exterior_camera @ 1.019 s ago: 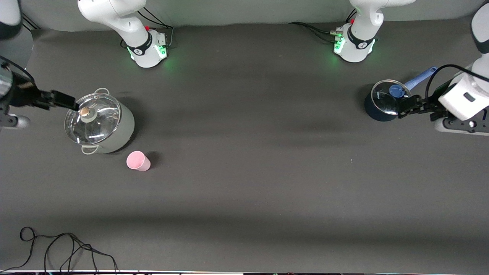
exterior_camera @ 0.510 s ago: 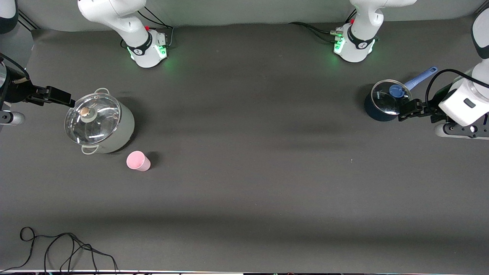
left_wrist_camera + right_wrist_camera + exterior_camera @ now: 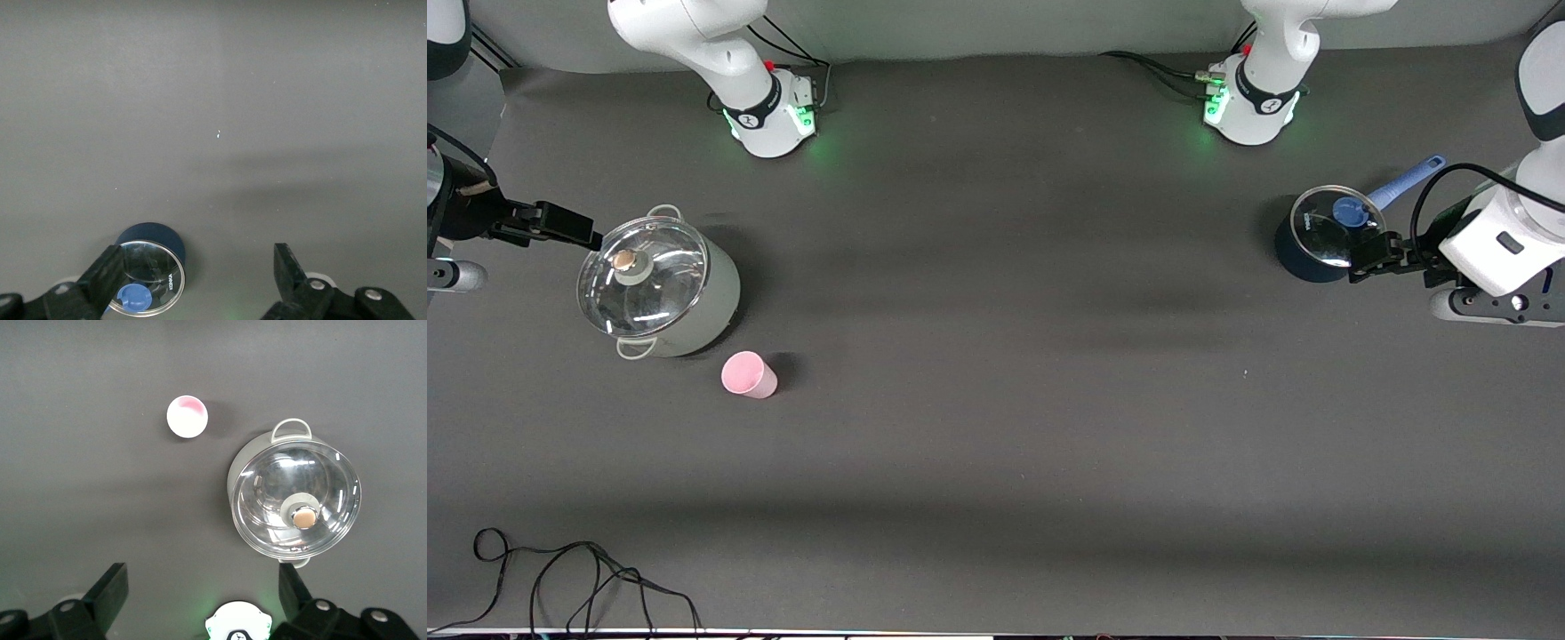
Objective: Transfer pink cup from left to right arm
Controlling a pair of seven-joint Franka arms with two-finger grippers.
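Note:
The pink cup (image 3: 747, 374) stands upright on the dark table, just nearer to the front camera than the grey pot, toward the right arm's end. It shows from above in the right wrist view (image 3: 187, 417). My right gripper (image 3: 574, 231) hangs open and empty over the table beside the grey pot, well apart from the cup; in its own view (image 3: 203, 590) the jaws stand wide. My left gripper (image 3: 1369, 255) is open and empty over the rim of the dark blue pot at the left arm's end; its own view (image 3: 197, 273) shows the jaws wide apart.
A grey pot with a glass lid (image 3: 660, 289) stands beside the cup and shows in the right wrist view (image 3: 293, 500). A dark blue pot with a glass lid (image 3: 1320, 233), seen also in the left wrist view (image 3: 150, 267), has a blue handle (image 3: 1405, 182). A black cable (image 3: 560, 578) lies at the front edge.
My right gripper has barely moved. My left gripper has shifted slightly. The cup has not moved.

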